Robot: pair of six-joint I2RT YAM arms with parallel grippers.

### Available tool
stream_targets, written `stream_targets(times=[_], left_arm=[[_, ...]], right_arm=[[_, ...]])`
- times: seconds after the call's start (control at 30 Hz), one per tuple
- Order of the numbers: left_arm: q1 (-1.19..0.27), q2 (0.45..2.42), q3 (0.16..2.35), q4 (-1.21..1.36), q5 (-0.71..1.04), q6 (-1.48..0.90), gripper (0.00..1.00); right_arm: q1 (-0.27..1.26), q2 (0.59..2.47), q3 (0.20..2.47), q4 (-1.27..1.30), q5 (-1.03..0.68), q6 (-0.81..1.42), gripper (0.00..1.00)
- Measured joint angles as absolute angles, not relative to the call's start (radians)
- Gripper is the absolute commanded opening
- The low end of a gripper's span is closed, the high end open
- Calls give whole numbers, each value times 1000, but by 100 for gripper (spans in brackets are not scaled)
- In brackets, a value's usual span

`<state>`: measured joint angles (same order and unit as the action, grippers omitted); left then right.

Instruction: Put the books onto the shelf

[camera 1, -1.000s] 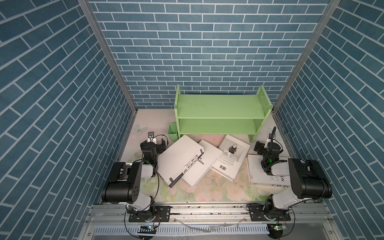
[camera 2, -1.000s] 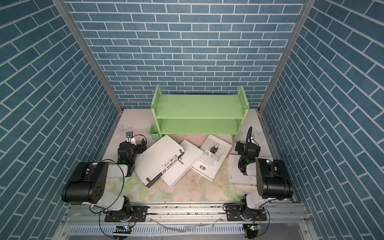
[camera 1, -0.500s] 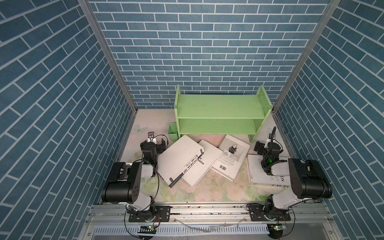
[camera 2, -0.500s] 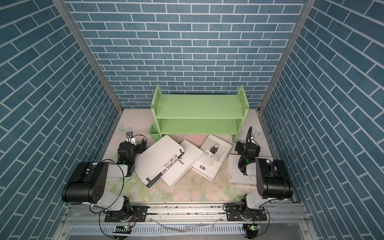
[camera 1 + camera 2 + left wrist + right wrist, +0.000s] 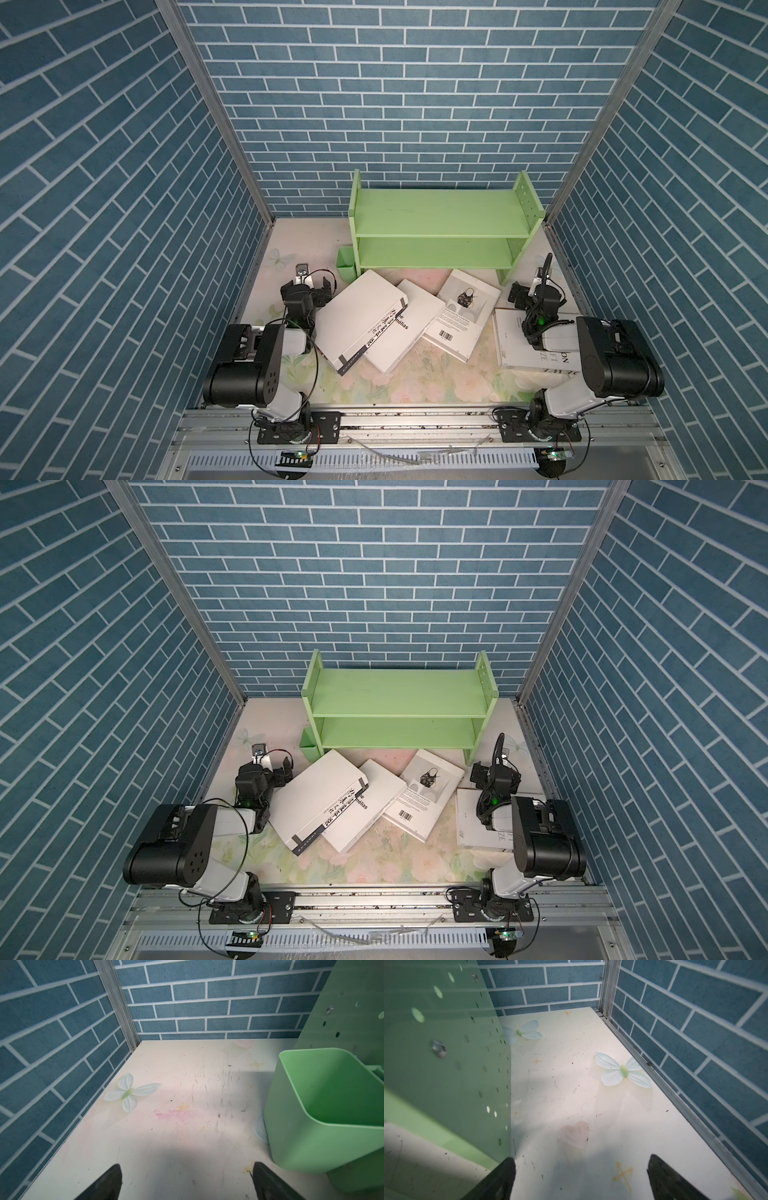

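Several white books lie flat on the table in front of the green shelf (image 5: 436, 224) (image 5: 395, 700), whose two boards are bare. A large white book (image 5: 361, 320) (image 5: 318, 800) overlaps a second one (image 5: 409, 328). A third book (image 5: 463, 318) shows a handbag picture, and another (image 5: 515, 345) lies partly under my right arm. My left gripper (image 5: 306, 286) (image 5: 187, 1176) is open and empty over bare table, just left of the large book. My right gripper (image 5: 536, 291) (image 5: 581, 1172) is open and empty beside the shelf's right side panel (image 5: 446, 1053). No book appears in either wrist view.
A small green cup (image 5: 345, 266) (image 5: 324, 1105) hangs on the shelf's left side, close to my left gripper. Blue brick walls (image 5: 124, 208) enclose the table on three sides. A metal rail (image 5: 415, 419) runs along the front edge. Butterfly prints (image 5: 623, 1070) decorate the table.
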<state>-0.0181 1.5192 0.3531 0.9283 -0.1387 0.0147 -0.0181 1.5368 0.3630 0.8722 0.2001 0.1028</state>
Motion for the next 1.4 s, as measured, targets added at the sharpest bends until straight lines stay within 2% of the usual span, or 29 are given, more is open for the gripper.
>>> stream_targets(times=[0.13,0.3,0.5,0.63,0.77,0.93,1.2,1.4], left_arm=[[-18,1437,357,823,-136,19,100],[-19,1180,442,568,-101,7,100],[-19,905,640,169,-48,-163,100],[-22,789,733,-64,27,-388,100],[-60,732,789,-255,109,-655,100],[-214,689,788,-389,148,-873,100],[-218,596,804,-470,131,-979,100],[-215,707,853,-484,189,-943,100]], right_arm=[[-18,1404,400,690,171,100,99],[-18,1204,572,389,126,191,99],[6,1042,669,92,1,529,99],[125,1000,673,-15,-72,773,99],[340,995,687,-40,-65,949,99],[524,1053,811,-8,-31,1016,99],[517,1211,955,28,-95,1078,99],[508,1291,954,-90,-52,1133,98]])
